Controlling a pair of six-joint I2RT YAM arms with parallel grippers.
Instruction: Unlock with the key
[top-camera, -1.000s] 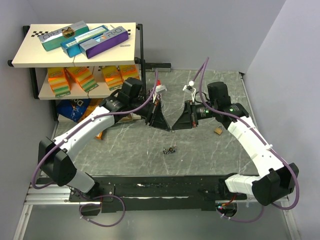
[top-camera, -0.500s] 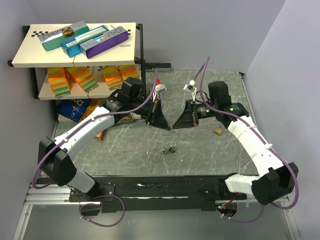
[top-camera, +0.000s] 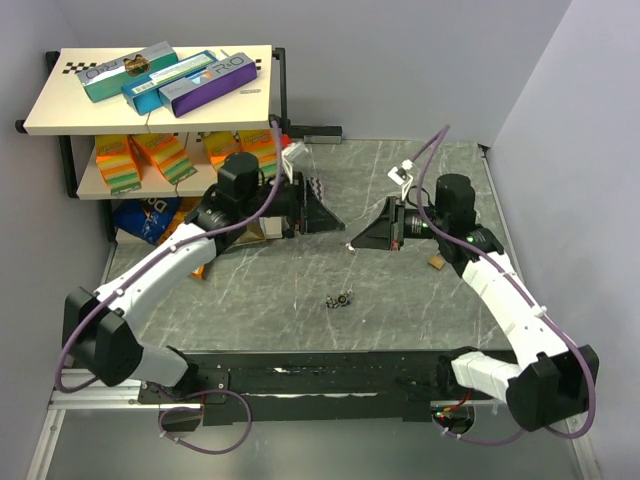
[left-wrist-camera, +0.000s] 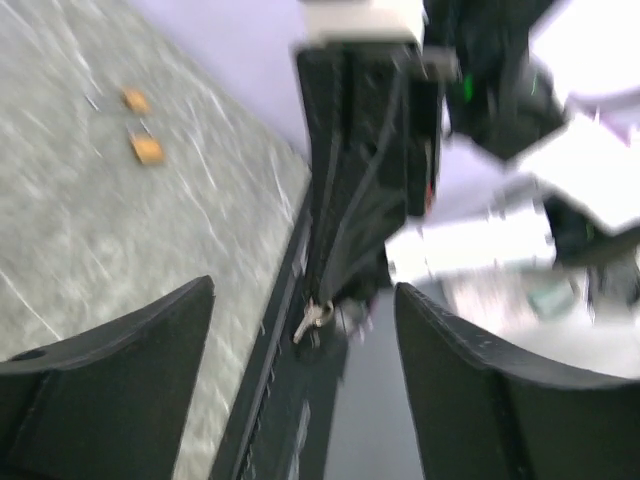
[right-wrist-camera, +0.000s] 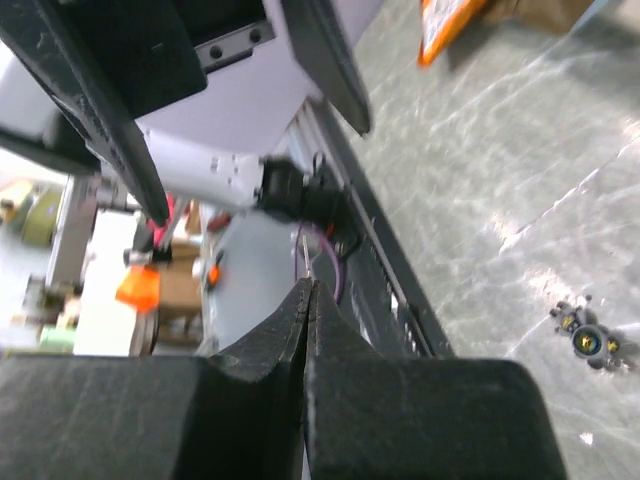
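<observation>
My right gripper (top-camera: 355, 243) is shut on the key (left-wrist-camera: 311, 319), a tiny silver piece sticking out of its tips above the middle of the grey table (top-camera: 260, 290). In the right wrist view the key (right-wrist-camera: 309, 262) shows only as a thin sliver past the closed fingertips. My left gripper (top-camera: 335, 222) hangs a little to the left of it, open, with nothing between its fingers (left-wrist-camera: 120, 370). A small brass padlock (top-camera: 437, 261) lies on the table by the right arm; the left wrist view shows two brass padlocks (left-wrist-camera: 147, 150).
A small dark bunch of metal (top-camera: 343, 298) lies on the table nearer the arm bases. A two-level shelf (top-camera: 150, 105) with boxes and orange packs stands at the back left, a blue bag (top-camera: 143, 218) under it. Walls close the back and right.
The two grippers met tip to tip a second ago. The right one closed on the key, the left one opened and moved toward the back of the table, and the right barely moved.
</observation>
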